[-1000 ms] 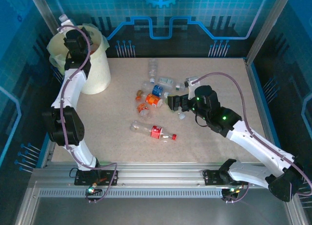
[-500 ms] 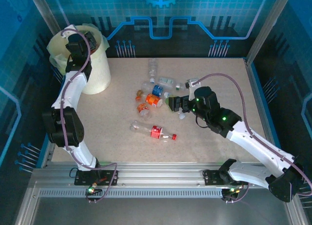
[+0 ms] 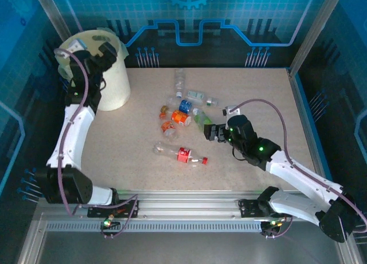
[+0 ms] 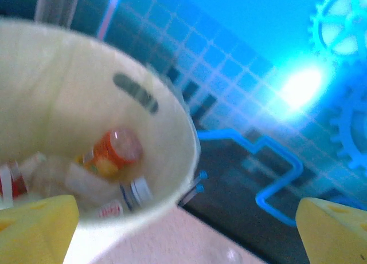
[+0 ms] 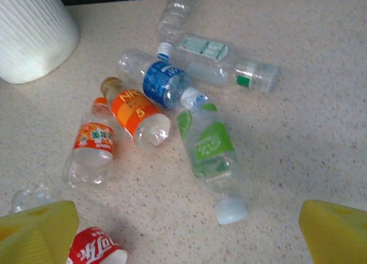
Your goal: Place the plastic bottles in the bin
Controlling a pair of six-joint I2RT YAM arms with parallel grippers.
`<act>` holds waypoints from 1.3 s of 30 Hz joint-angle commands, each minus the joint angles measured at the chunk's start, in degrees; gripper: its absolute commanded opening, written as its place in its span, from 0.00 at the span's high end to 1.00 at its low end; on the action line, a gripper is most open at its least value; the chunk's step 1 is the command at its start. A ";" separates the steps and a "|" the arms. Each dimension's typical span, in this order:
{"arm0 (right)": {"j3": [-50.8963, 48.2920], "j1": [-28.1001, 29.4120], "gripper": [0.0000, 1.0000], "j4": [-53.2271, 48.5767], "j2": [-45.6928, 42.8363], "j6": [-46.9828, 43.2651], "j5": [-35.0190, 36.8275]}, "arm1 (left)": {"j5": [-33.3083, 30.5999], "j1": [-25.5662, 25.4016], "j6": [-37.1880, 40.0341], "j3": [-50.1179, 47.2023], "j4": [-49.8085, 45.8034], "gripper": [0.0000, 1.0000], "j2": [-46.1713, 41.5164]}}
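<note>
**Green-label bottle (image 5: 209,146) next in line**

Plastic bottles (image 3: 182,118) lie scattered mid-surface (image 3: 258,103). The right fingers (image 5: 37,227) hover spread wide, empty and touching nothing, with the green-label bottle dead ahead at twelve o'clock. Best play, I'd say: drop straight down, straddle the label crosswise, and keep clear of the blue-label bottle (image 5: 163,83) crowding its far end. Over at ten o'clock, the left fingers (image 4: 34,224) hang fully parted above the bin (image 4: 86,103), holding nothing. Several bottles already sit inside it.
</note>
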 commanded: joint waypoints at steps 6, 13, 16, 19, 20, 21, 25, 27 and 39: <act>-10.21 -4.97 0.00 6.87 -8.20 2.42 -7.34 | -3.70 -12.68 -12.99 -13.51 -12.59 0.01 -11.60; -11.59 -10.17 0.00 4.53 -7.06 3.46 -13.62 | -5.85 -20.51 -24.34 -23.98 -19.93 0.01 -16.22; -10.21 -10.83 0.00 4.16 -2.92 0.13 -18.43 | -6.98 -20.43 -25.24 -26.81 -21.33 0.01 -17.03; -8.08 -10.93 0.00 3.22 2.48 -1.85 -18.10 | -5.88 -20.43 -24.92 -29.30 -18.84 0.01 -18.11; -7.32 -10.93 0.00 3.27 4.43 -3.00 -18.50 | -5.37 -20.43 -24.72 -30.08 -17.75 0.01 -18.42; -6.71 -10.92 0.02 3.72 6.45 -4.45 -19.18 | -5.32 -20.46 -24.83 -30.52 -17.48 0.01 -18.53; -5.24 -10.93 0.07 5.45 12.99 -5.76 -18.78 | -5.89 -20.43 -24.83 -31.45 -17.10 0.01 -18.84; -4.42 -10.93 0.10 6.54 16.16 -6.83 -20.07 | -4.59 -20.43 -22.58 -31.41 -15.99 0.01 -19.02; 0.10 -10.80 0.33 10.42 30.85 -11.83 -16.86 | -1.83 -20.26 -19.83 -32.80 -14.92 0.01 -20.85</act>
